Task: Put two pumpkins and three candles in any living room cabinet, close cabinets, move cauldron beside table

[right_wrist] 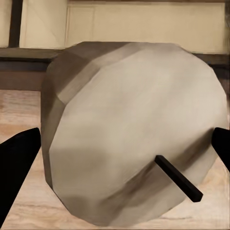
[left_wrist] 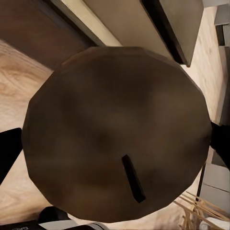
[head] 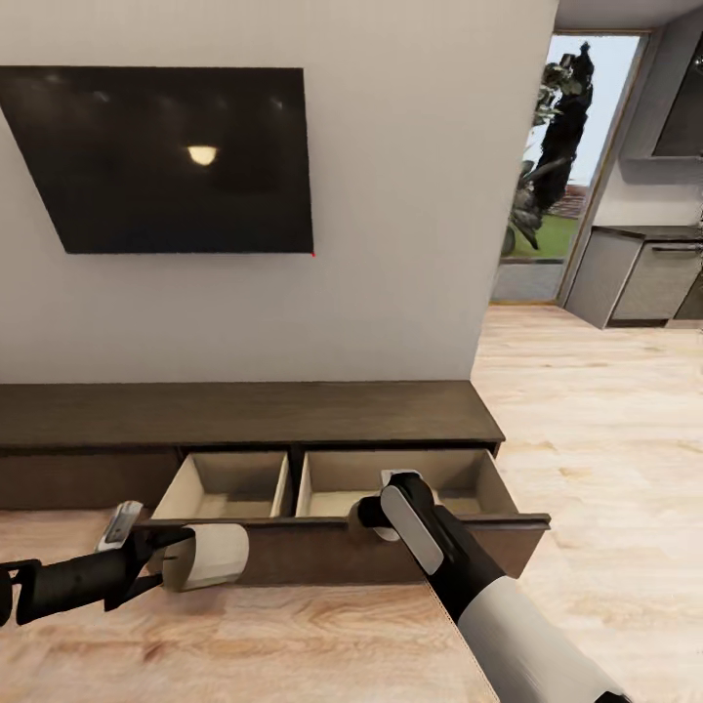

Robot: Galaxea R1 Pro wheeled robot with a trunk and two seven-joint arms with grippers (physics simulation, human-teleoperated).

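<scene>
Candles fill both claws: left claw (head: 168,559) clamps one (head: 208,557) before the open cabinet (head: 293,552); right claw (head: 376,515) clamps another (right_wrist: 134,143) over its drawer front edge.

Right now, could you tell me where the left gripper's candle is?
In the head view the candle is lower left, held sideways by the left gripper before the open cabinet drawer.

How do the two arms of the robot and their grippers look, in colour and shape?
The right arm has a white rounded forearm, a black wrist section and a pale grey oblong panel. The left arm is black and slim, with a small grey block. The gripper fingers are black and tapered.
</scene>
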